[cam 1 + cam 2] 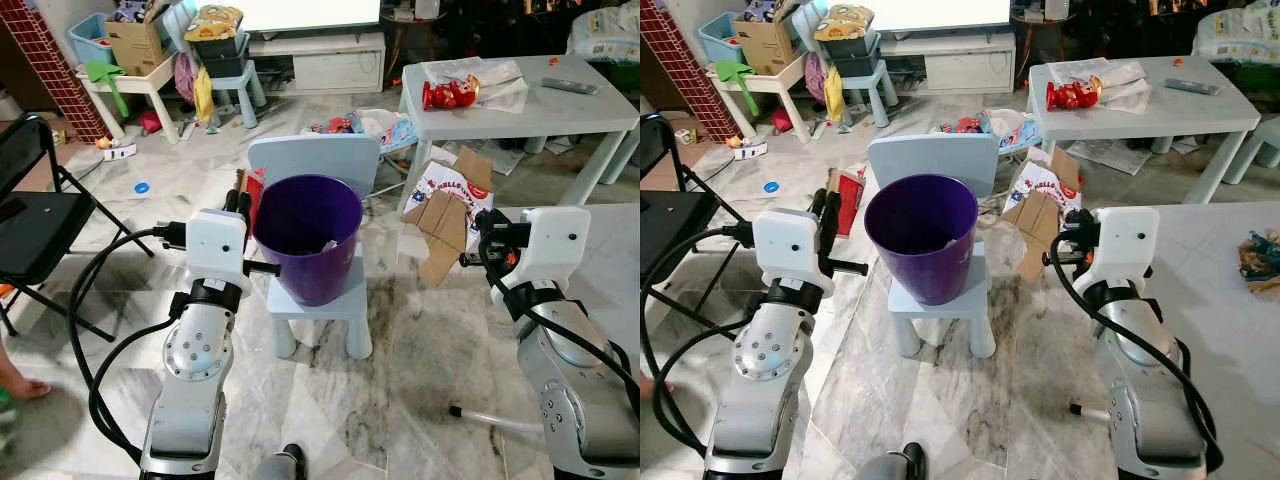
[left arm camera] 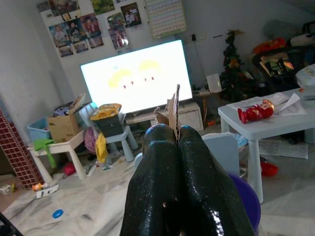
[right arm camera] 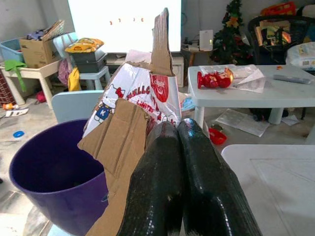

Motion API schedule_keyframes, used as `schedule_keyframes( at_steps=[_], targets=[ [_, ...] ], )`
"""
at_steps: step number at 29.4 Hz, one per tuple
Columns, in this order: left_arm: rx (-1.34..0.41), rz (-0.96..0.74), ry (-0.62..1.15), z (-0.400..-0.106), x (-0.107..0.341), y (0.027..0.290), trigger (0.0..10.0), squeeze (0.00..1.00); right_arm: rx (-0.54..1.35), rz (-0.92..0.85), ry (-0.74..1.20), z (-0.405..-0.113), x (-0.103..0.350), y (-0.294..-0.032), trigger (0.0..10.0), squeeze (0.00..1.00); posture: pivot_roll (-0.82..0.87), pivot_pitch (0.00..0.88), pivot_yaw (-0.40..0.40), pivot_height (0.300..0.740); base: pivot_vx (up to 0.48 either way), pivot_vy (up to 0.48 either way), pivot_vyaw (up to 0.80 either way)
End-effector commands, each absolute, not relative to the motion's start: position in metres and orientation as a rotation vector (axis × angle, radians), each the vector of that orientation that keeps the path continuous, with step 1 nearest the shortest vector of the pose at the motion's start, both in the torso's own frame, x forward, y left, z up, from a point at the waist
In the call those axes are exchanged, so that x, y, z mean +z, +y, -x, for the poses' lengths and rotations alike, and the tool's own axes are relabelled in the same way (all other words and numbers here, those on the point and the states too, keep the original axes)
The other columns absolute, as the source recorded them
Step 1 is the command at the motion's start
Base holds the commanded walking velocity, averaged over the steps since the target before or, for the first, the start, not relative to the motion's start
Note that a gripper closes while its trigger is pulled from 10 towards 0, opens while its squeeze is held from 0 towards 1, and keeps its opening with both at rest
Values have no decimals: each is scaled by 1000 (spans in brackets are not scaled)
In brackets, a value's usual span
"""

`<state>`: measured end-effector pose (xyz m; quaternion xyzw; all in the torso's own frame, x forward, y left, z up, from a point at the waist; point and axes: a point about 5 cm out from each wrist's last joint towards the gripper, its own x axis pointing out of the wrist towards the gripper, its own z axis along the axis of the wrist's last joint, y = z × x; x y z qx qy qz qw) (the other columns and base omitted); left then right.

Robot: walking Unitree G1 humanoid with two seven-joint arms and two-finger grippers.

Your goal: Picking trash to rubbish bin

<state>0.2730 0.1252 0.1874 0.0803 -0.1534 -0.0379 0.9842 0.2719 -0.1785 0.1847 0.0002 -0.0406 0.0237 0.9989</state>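
Purple bin (image 1: 308,235) stands upright on the seat of a small grey chair (image 1: 318,300), set toward the seat's front edge, chair back just behind it. A scrap or two lies inside, against the far wall of the bin.

Left gripper (image 1: 237,203) is raised just left of the bin rim, fingers (image 2: 170,187) pressed together on a thin piece of cardboard (image 2: 173,109) that sticks up between the tips; a red-printed piece shows beside it in the head view.

Right gripper (image 1: 1068,238) is held to the right of the bin, apart from it, fingers (image 3: 184,182) clamped on a flattened box (image 3: 133,123), brown cardboard inside, white and red print outside. The box hangs by the bin's right side, not over the rim.

Behind, a white table (image 1: 560,110) carries a red packet (image 1: 448,94), papers and a remote. Black folding chair (image 1: 30,220) at the left. Marble floor (image 1: 400,370), litter scattered further back. A person's bare foot (image 1: 18,383) at the left edge.
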Motion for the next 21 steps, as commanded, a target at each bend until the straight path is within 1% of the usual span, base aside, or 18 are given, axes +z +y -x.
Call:
schedule_keyframes(
  at_steps=[1, 6, 21],
  targets=[
    [-62, -157, -318, -273, 191, 128, 0, 0, 55, -4, -95, -271, 188, -179, 0, 0, 5, 107, 31, 740, 0, 0, 0],
    [-59, -152, -317, -274, 192, 128, 0, 0, 68, 4, -97, -271, 188, -178, 0, 0, 3, 108, 31, 740, 0, 0, 0],
    [-73, -135, -299, -276, 191, 125, 0, 0, 91, 16, -94, -270, 187, -175, 0, 0, -4, 110, 34, 740, 0, 0, 800]
  ],
)
